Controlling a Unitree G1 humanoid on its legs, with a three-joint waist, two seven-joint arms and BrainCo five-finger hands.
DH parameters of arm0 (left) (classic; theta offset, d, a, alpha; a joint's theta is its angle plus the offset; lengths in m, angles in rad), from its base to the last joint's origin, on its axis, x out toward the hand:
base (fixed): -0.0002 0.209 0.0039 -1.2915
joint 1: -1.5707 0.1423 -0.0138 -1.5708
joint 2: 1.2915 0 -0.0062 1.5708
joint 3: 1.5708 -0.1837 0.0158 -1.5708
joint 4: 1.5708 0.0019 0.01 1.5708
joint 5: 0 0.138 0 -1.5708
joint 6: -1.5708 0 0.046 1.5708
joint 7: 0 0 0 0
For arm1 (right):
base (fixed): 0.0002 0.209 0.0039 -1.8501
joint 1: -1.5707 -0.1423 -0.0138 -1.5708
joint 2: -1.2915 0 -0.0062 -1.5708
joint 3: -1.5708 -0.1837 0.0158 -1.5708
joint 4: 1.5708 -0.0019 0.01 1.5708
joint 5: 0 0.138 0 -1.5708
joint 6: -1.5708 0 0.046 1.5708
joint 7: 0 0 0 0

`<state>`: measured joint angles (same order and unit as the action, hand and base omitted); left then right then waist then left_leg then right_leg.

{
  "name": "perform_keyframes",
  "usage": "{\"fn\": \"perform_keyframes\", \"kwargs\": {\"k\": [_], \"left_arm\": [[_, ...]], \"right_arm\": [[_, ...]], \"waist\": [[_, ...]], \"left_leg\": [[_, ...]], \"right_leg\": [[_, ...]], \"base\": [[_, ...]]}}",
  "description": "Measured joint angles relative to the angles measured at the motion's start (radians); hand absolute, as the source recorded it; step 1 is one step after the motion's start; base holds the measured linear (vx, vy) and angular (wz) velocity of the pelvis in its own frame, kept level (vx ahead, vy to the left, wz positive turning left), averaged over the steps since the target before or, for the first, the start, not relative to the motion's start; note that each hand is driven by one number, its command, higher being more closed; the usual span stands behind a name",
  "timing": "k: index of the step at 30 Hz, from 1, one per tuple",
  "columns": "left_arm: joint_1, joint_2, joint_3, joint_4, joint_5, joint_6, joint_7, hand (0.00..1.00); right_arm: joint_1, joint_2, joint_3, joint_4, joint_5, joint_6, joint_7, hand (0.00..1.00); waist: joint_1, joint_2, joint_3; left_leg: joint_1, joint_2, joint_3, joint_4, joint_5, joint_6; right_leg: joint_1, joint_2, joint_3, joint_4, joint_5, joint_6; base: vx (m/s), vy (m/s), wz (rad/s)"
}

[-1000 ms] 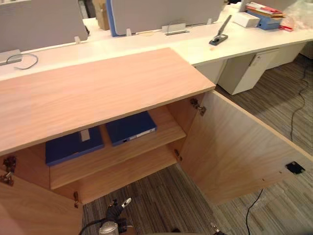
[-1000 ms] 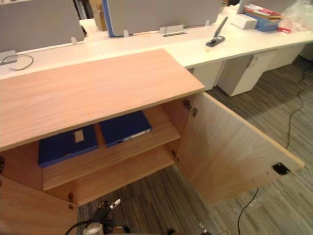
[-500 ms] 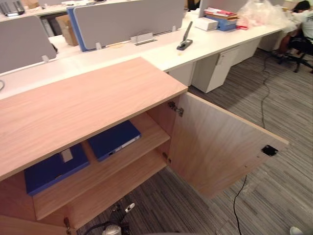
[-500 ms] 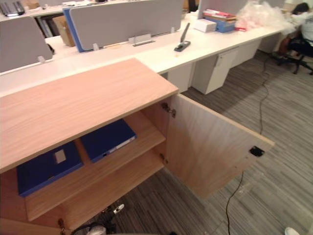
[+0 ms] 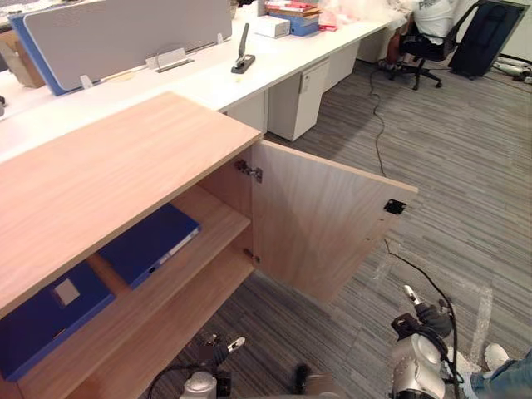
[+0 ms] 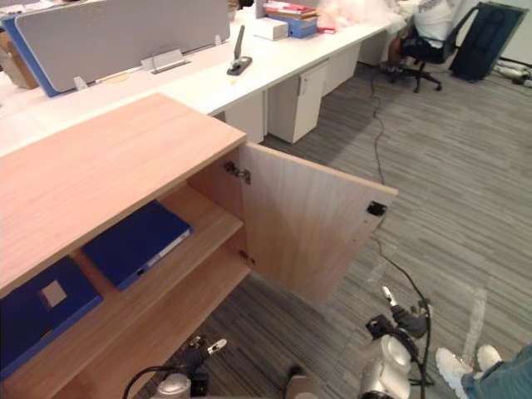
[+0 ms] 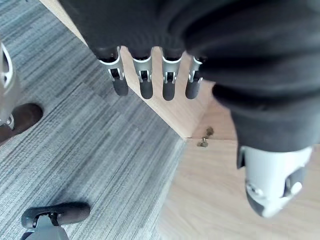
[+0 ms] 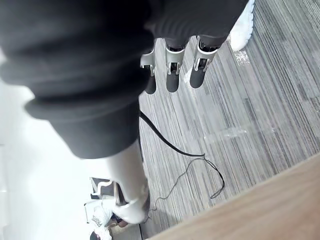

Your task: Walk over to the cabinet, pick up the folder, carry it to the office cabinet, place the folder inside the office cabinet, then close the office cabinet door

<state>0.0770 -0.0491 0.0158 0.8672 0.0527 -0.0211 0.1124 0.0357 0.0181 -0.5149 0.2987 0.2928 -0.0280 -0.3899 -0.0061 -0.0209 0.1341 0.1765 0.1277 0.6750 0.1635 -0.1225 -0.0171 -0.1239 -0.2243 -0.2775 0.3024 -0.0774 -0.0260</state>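
Now a blue folder (image 5: 150,243) lies on the office cabinet (image 5: 108,158) shelf (image 5: 212,218). Our left hand (image 7: 146,82) and right hand (image 8: 172,79) hang open, empty. We think both doors need closing.

Head eyes overlook cabinet (image 5: 108,166); wrist cameras face floor (image 7: 75,130).

Left robot hand (image 7: 146,82) and right robot hand (image 8: 172,75) low at the sides (fingers straight, apparently empty)

Office: white desks (image 5: 278,56), grey dividers (image 5: 125,33), swivel chair (image 5: 420,51).
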Motion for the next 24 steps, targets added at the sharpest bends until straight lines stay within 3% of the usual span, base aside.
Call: {"fn": "perform_keyframes", "kwargs": {"k": [2,3,4,5,7,8,10,16,24], "left_arm": [[-0.009,0.011,0.000,0.029,-0.028,0.007,0.001,0.00],[-0.013,0.015,-0.002,0.036,-0.033,0.010,0.003,0.00],[-0.013,0.040,-0.014,0.051,-0.046,0.015,0.007,0.00],[-0.020,0.035,-0.016,0.074,-0.049,0.014,0.008,0.00],[-0.025,0.033,-0.028,0.106,-0.049,0.017,0.010,0.00],[-0.024,0.038,-0.031,0.111,-0.049,0.023,0.014,0.00],[-0.035,0.045,-0.034,0.122,-0.049,0.032,0.015,0.00],[-0.048,0.069,-0.099,0.122,-0.060,0.036,0.020,0.00],[-0.027,0.123,-0.108,0.122,-0.089,0.036,0.019,0.00]], "right_arm": [[-0.014,-0.029,0.044,0.018,0.000,-0.002,0.006,0.00],[-0.024,-0.041,0.053,0.041,-0.001,-0.002,0.010,0.00],[-0.053,-0.072,0.076,0.113,-0.002,-0.001,0.022,0.00],[-0.077,-0.096,0.077,0.151,-0.003,-0.001,0.034,0.00],[-0.138,-0.157,0.086,0.234,-0.004,0.002,0.056,0.00],[-0.150,-0.169,0.085,0.250,-0.003,0.003,0.063,0.00],[-0.149,-0.178,0.084,0.251,-0.003,0.005,0.070,0.00],[-0.169,-0.233,0.139,0.277,-0.001,0.005,0.095,0.00],[-0.270,-0.264,0.186,0.350,0.046,0.002,0.123,0.00]], "waist": [[-0.005,-0.008,-0.003],[-0.006,-0.009,-0.006],[-0.001,-0.040,-0.034],[0.001,-0.018,-0.039],[0.004,0.054,-0.057],[0.005,0.062,-0.061],[-0.005,0.058,-0.059],[-0.004,0.043,-0.055],[0.003,0.039,-0.054]], "left_leg": [[0.001,0.011,0.026,0.021,-0.014,-0.015],[0.004,0.014,0.027,0.035,-0.020,-0.027],[0.006,-0.009,0.005,0.048,-0.024,-0.046],[-0.004,-0.006,-0.052,0.043,-0.023,-0.043],[-0.021,0.012,-0.246,-0.022,-0.010,-0.026],[-0.015,0.016,-0.270,-0.056,0.004,-0.044],[-0.014,0.018,-0.279,-0.066,0.018,-0.062],[-0.014,0.000,-0.306,-0.073,0.027,-0.058],[-0.019,-0.023,-0.332,-0.094,0.044,-0.048]], "right_leg": [[-0.041,-0.090,-0.073,0.203,-0.033,-0.030],[-0.040,-0.108,-0.085,0.238,-0.040,-0.027],[-0.014,-0.111,-0.092,0.159,-0.057,0.082],[-0.006,-0.086,-0.092,0.127,-0.040,0.105],[0.044,0.019,-0.078,-0.050,0.053,0.086],[0.041,0.047,-0.071,-0.084,0.071,0.080],[0.042,0.055,-0.072,-0.088,0.072,0.079],[0.072,0.052,-0.071,-0.153,0.113,0.089],[0.125,0.060,-0.077,-0.302,0.216,0.087]], "base": [[-0.04,-0.014,-0.34],[0.01,-0.099,-0.37],[0.08,-0.115,-0.37],[0.13,-0.181,-0.51],[0.08,-0.164,-0.64],[0.03,-0.084,-0.51],[0.02,-0.035,-0.10],[-0.02,0.037,0.02],[-0.08,0.004,0.01]]}}
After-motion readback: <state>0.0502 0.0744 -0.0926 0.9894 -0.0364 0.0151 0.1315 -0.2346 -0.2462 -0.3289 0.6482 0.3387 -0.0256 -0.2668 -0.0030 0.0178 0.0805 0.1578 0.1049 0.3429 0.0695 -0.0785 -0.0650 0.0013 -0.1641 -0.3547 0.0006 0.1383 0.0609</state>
